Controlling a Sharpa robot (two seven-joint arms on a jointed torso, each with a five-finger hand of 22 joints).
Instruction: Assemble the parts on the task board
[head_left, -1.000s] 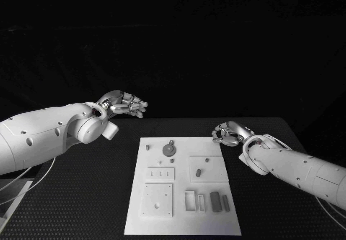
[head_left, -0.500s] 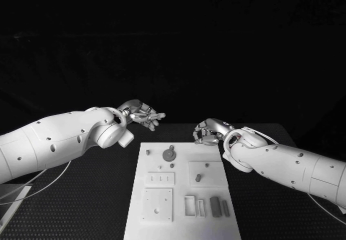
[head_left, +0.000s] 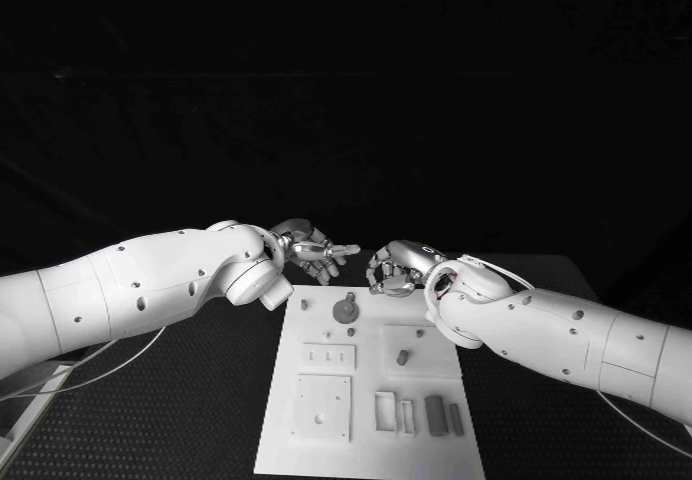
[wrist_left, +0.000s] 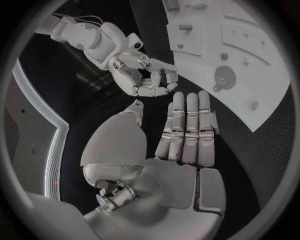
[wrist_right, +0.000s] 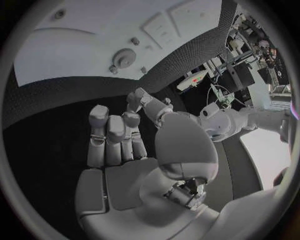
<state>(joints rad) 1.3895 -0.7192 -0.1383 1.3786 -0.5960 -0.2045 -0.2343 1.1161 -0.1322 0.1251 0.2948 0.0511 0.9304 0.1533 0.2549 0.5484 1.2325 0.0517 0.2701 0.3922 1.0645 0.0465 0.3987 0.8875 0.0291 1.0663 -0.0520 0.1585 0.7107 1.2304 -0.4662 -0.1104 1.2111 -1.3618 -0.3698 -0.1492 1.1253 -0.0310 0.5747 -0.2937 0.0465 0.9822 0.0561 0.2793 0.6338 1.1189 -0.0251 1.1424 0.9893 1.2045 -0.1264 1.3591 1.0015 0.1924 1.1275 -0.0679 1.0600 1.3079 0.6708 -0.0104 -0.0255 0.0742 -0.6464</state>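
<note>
White board (head_left: 368, 400), centre of table: small grey parts (head_left: 433, 415) lie loose mostly over its far half, a round disc (head_left: 346, 308) at its far end, none yet picked up. Left hand (head_left: 320, 253), beyond the far edge: fingers straight and apart, holding nothing, seemingly ready to reach in. Right hand (head_left: 392, 270), just beside it at the same edge: fingers curled in on nothing.

Black table (head_left: 173, 400), dark backdrop behind.

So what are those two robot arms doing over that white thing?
Nothing is being held yet. The left hand hangs with fingers stretched out flat, and the right hand is curled in on nothing. Both hover close together above the far end of the task board. The small grey parts, like the round disc, lie untouched on it.
</note>
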